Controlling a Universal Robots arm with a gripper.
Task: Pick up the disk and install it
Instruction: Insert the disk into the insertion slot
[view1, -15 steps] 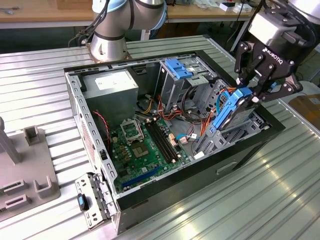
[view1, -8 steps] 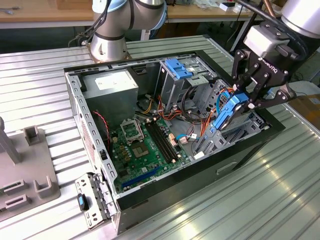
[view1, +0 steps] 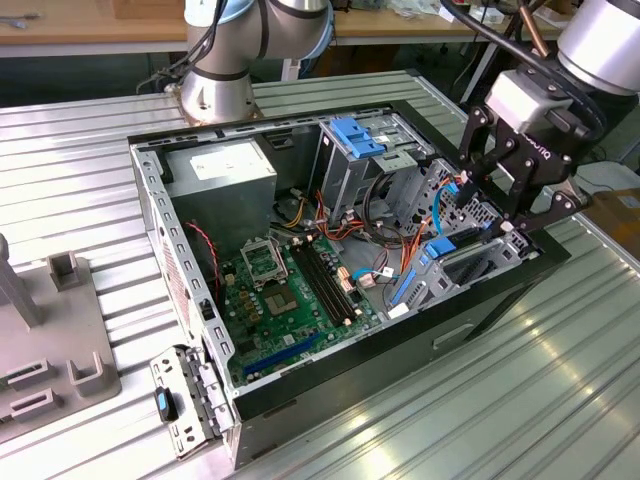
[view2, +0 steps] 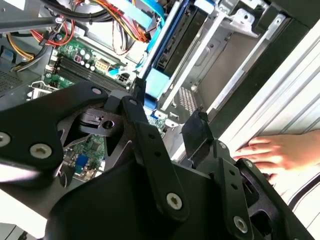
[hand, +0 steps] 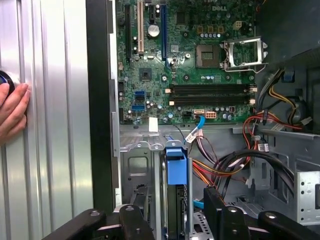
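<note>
**Desk:** What did the wide shot take in?

**Arm:** A ribbed metal table (view1: 560, 400). On it lay the open computer case (view1: 150, 215), on its side with the green motherboard (view1: 285, 290) facing up. My base (view1: 220, 75) stood by the case's far wall.

**Desk:** And your pose?

**Arm:** My wrist (view1: 600, 40) leaned in from the exterior view's upper right and tipped downward. That put my gripper (view1: 490, 212) over the corner of the case at the exterior view's right, above the drive bay.

**Desk:** Where was the disk?

**Arm:** The disk (hand: 176, 167) stood on edge in that bay, with its bright blue carrier uppermost and its dark body below. It was just beside the motherboard and a tangle of red, orange and black cables (hand: 235, 165). The fixed blue bracket (view1: 355, 135) sat well apart from it, on top of the silver cage (view1: 340, 175).

**Desk:** Had you hold of it?

**Arm:** No. My jaws stood half open and gripped nothing. In the first wrist view, my black fingers (hand: 214, 207) stood one on each side of the disk, with a gap showing on both sides.

**Desk:** Anyone else in the picture?

**Arm:** A person's hand (view2: 277, 152) lay flat on the table, just outside the case's black wall, in both wrist views.
</note>
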